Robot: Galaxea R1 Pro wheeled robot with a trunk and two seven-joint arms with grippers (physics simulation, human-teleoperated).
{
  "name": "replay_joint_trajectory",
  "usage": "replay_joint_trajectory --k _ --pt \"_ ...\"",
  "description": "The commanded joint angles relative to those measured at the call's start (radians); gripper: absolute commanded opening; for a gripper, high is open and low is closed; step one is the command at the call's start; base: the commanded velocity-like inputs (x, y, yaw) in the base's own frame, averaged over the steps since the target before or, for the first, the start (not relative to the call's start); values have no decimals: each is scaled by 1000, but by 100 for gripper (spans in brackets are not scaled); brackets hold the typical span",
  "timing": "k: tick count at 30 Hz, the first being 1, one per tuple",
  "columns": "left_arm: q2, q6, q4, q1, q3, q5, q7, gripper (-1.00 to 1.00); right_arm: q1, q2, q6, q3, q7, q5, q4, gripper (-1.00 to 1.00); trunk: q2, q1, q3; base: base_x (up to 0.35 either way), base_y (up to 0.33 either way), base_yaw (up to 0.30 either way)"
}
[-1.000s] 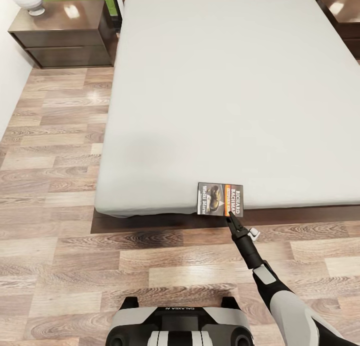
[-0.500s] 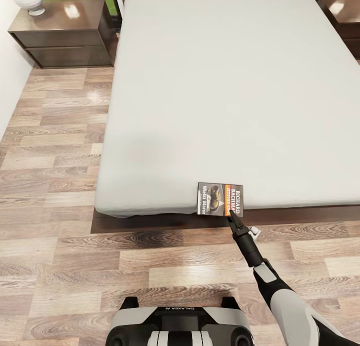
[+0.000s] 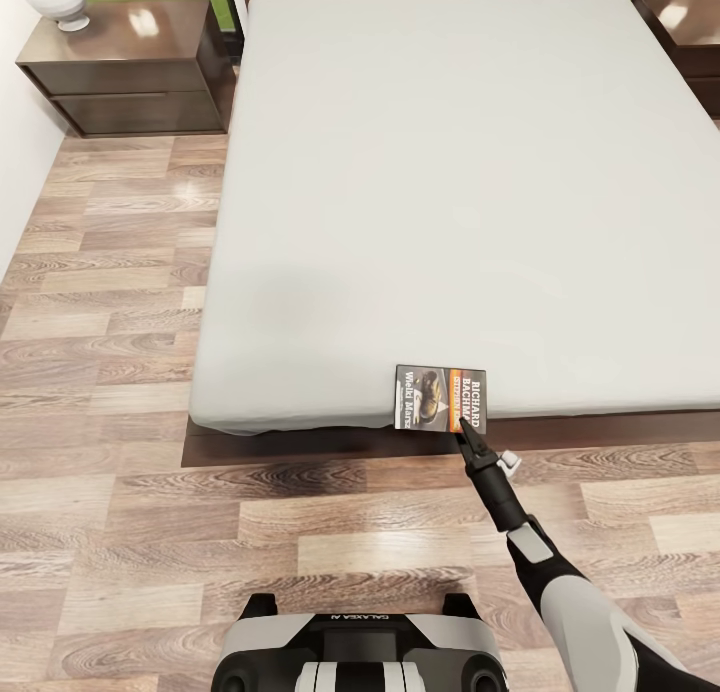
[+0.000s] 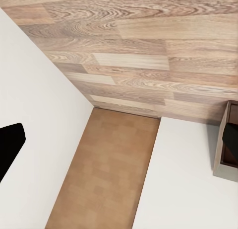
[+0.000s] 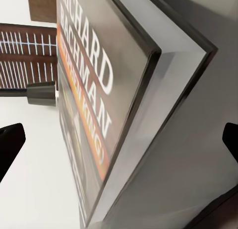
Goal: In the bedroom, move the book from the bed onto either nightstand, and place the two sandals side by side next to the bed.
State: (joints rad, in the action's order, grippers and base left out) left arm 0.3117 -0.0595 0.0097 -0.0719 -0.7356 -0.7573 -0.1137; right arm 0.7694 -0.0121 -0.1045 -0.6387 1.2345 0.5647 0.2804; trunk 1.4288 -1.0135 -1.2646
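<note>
The book (image 3: 441, 398) is seen lying flat at the bed's (image 3: 440, 172) near edge, directly ahead of the right gripper (image 3: 468, 434), whose jaws are spread. Thin, light and stiff, it is best pinched by its overhanging edge.

The book (image 5: 99, 105) lies on the grey bed (image 5: 188, 154), its corner between the spread jaws.

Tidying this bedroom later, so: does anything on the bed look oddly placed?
Yes. The book lies at the very foot edge of the bed, its near edge at or over the mattress rim. The right hand is at its corner. Otherwise the mattress looks bare.
</note>
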Motion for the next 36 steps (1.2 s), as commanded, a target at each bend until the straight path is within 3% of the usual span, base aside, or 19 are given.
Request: replay_joint_trajectory --k 1,36 --pt "0 -3 1 0 -8 -7 -2 100 1 0 -11 1 2 8 0 100 0 0 0 0 0 0" --pt "0 -3 1 0 -8 -7 -2 100 16 7 -11 -1 3 7 2 100 0 0 0 0 0 0"
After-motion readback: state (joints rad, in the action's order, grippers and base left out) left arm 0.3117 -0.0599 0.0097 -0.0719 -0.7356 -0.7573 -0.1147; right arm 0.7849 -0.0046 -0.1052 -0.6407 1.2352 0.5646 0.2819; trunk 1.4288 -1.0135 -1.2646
